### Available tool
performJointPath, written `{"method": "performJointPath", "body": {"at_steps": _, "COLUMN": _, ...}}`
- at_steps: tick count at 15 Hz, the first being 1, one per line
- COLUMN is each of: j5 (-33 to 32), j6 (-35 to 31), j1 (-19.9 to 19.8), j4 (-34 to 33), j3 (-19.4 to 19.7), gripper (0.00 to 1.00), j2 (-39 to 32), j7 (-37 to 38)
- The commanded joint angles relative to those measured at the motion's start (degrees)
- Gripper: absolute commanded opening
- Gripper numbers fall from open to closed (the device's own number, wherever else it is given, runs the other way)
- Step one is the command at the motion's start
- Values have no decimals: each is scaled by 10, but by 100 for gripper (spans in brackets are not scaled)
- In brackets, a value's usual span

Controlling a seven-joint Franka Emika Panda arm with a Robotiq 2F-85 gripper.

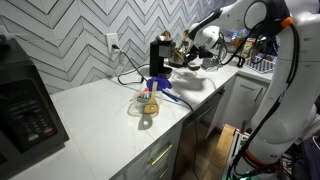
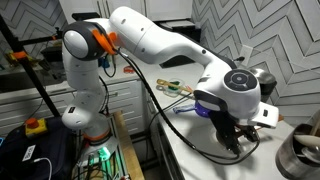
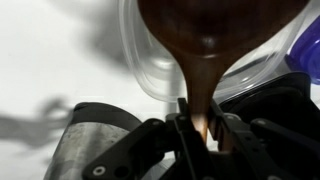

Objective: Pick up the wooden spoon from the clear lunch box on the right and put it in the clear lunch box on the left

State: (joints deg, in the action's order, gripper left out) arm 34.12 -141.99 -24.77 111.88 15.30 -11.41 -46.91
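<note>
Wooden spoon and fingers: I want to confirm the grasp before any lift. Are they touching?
Touching. The wrist view shows the wooden spoon with its handle pinched between the fingers of the gripper, no gap visible on either side.

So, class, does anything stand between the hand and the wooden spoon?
Nothing visible does. In the wrist view the hand is shut on the handle of the wooden spoon, with a clear lunch box beyond it.
</note>
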Motion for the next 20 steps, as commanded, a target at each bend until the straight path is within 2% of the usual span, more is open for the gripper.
{"method": "performJointPath", "body": {"at_steps": 1, "j5": -8, "j6": 55, "j1": -15, "j4": 22, "j3": 12, "gripper": 6, "j2": 76, "j7": 33}}
{"method": "performJointPath", "body": {"at_steps": 3, "j5": 64, "j6": 74, "j1": -22, "j4": 24, "j3": 18, "gripper": 6, "j2": 117, "j7": 8}}
{"method": "performJointPath", "body": {"at_steps": 6, "j5": 134, "j6": 133, "j1": -12, "j4": 23, "j3": 49, "gripper": 6, "j2": 181, "j7": -12}}
{"method": "performJointPath", "body": {"at_steps": 9, "j5": 172, "j6": 227, "j1": 6, "j4": 30, "j3": 78, "gripper": 6, "j2": 242, "j7": -27}}
{"method": "performJointPath", "body": {"at_steps": 12, "j5": 210, "j6": 279, "j1": 27, "j4": 69, "j3": 88, "gripper": 6, "j2": 304, "j7": -67}}
{"method": "performJointPath", "body": {"at_steps": 14, "j5": 253, "j6": 264, "j1": 46, "j4": 93, "j3": 84, "gripper": 6, "j2": 330, "j7": -114}}
{"method": "performJointPath", "body": {"at_steps": 16, "j5": 287, "j6": 275, "j1": 56, "j4": 95, "j3": 87, "gripper": 6, "j2": 327, "j7": -113}}
{"method": "performJointPath", "body": {"at_steps": 18, "j5": 254, "j6": 211, "j1": 41, "j4": 83, "j3": 72, "gripper": 6, "j2": 292, "j7": -82}}
{"method": "performJointPath", "body": {"at_steps": 19, "j5": 259, "j6": 249, "j1": 52, "j4": 78, "j3": 79, "gripper": 22, "j2": 312, "j7": -88}}
{"method": "performJointPath", "body": {"at_steps": 20, "j5": 258, "j6": 229, "j1": 52, "j4": 81, "j3": 78, "gripper": 22, "j2": 305, "j7": -86}}
